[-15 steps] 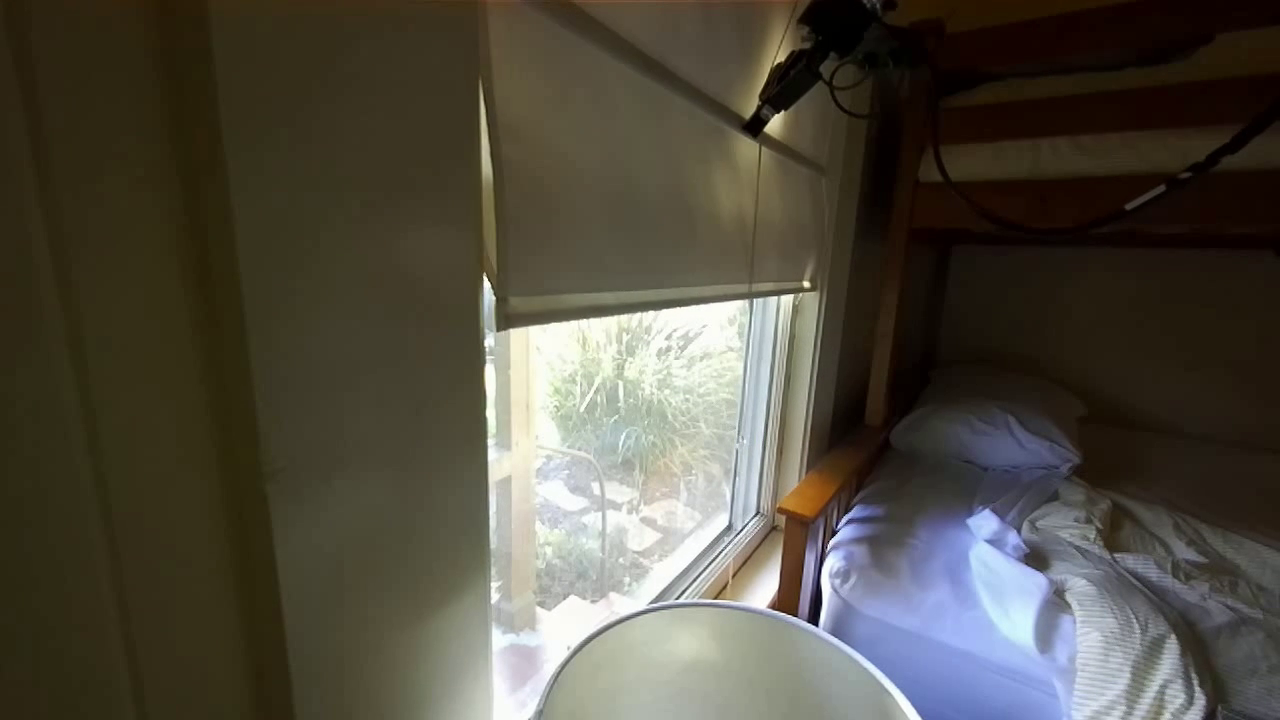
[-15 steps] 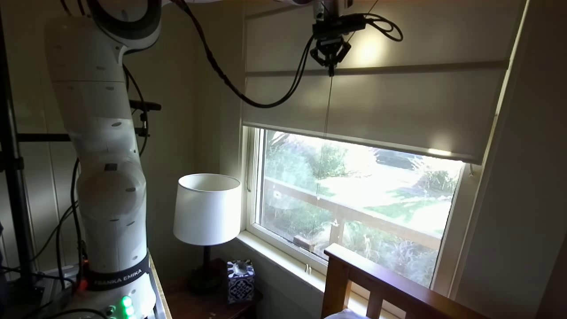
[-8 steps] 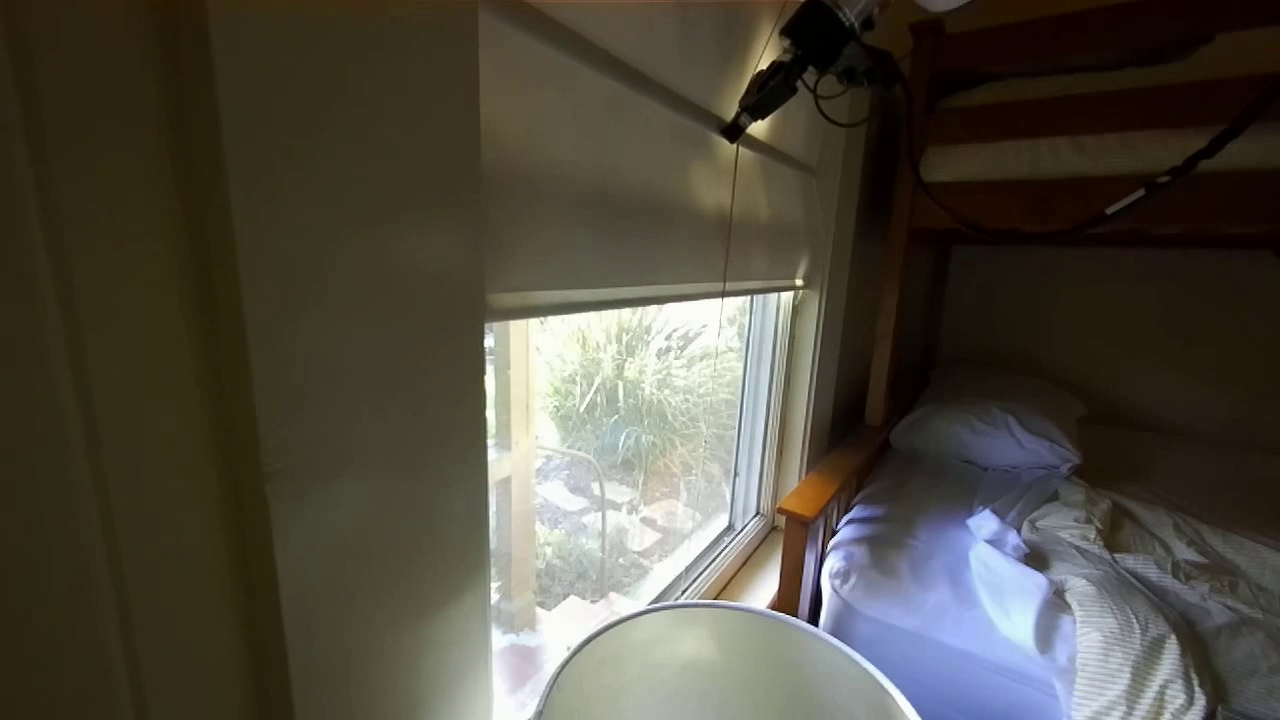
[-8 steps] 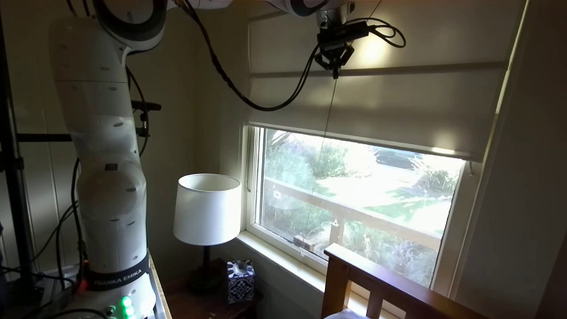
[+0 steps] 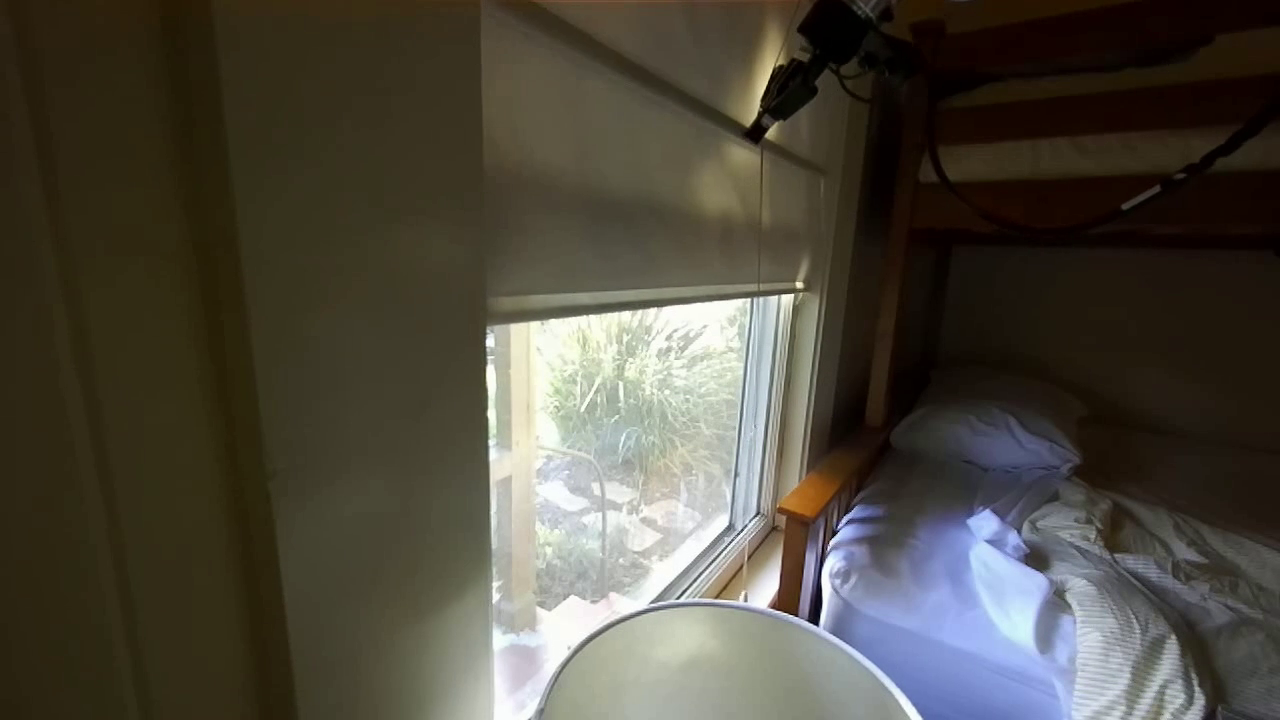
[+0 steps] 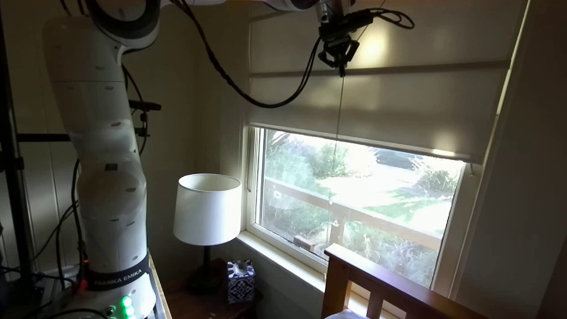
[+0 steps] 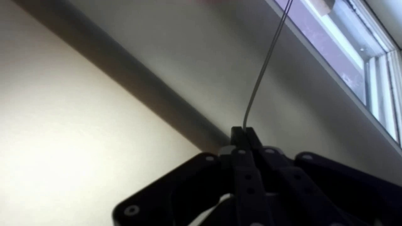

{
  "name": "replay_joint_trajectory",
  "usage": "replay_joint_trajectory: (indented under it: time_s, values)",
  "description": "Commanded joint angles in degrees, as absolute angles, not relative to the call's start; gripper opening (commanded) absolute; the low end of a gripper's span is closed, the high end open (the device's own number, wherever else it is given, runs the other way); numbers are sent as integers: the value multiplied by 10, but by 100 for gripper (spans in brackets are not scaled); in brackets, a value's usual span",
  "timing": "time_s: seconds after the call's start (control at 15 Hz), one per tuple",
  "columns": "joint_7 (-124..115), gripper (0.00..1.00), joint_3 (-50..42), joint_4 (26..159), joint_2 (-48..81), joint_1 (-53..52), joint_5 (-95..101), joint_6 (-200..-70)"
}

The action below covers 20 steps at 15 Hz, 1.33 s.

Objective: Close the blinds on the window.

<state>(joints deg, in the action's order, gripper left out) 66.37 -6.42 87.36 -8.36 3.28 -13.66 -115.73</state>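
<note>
Lamp with white drum shade (image 6: 207, 215) at left; next, black two-finger gripper (image 6: 342, 73), jaws pinching thin greyish cord (image 7: 257, 84). Behind, cream-beige fabric Roman shade (image 6: 412, 102) hangs flat, sun-mottled, darkly banded, hem straight, covering upper part of pale-framed glass window (image 6: 376, 188); green foliage (image 6: 290, 170) below.

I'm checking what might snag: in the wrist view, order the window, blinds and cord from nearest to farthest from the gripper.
1. The cord: pinched in the gripper, running toward the top.
2. The blinds: behind the gripper, filling most of the view.
3. The window: upper right, past the blinds' bottom edge.
</note>
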Motion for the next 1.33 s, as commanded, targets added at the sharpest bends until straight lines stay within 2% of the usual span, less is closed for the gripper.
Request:
replay_joint_trajectory:
  time_s: [0.0, 0.33, 0.67, 1.0, 1.27]
  values:
    - [634, 0, -54, 910, -124, 38, -92, -1262]
    - [566, 0, -65, 896, -133, 43, -56, -1398]
    - [409, 0, -56, 876, -140, 81, 95, -1471]
    - [280, 0, -49, 812, -135, 110, 240, -1449]
    - [265, 0, -53, 765, -120, 103, 274, -1411]
